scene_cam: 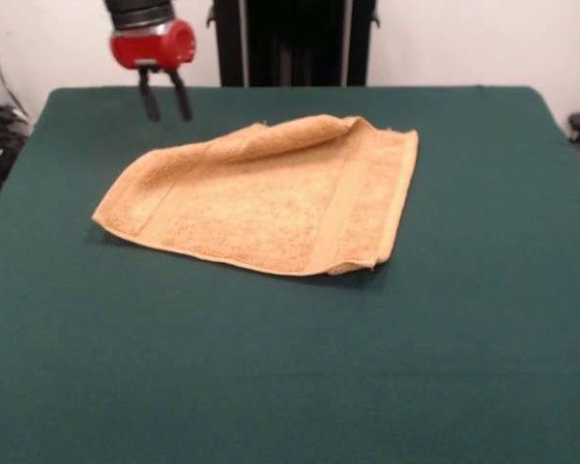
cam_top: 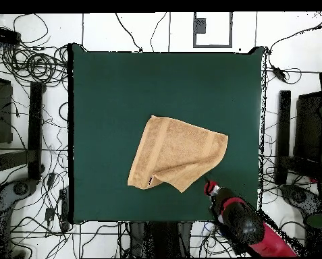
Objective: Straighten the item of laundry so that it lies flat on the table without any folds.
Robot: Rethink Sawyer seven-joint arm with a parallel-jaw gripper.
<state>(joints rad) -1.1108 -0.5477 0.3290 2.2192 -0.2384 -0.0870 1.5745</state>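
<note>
The gripper [scene_cam: 165, 104] hangs above the table [scene_cam: 483, 319] with its two fingers apart and nothing between them. In the front view the towel [scene_cam: 271, 198] lies just below and to the right of it, on the middle of the table. The towel's far edge, nearest the gripper, is folded back over itself. The terry looks light, soft and limp, so it should drape and drag easily. That folded far corner [scene_cam: 343, 124] seems the place to pinch and pull outward.
</note>
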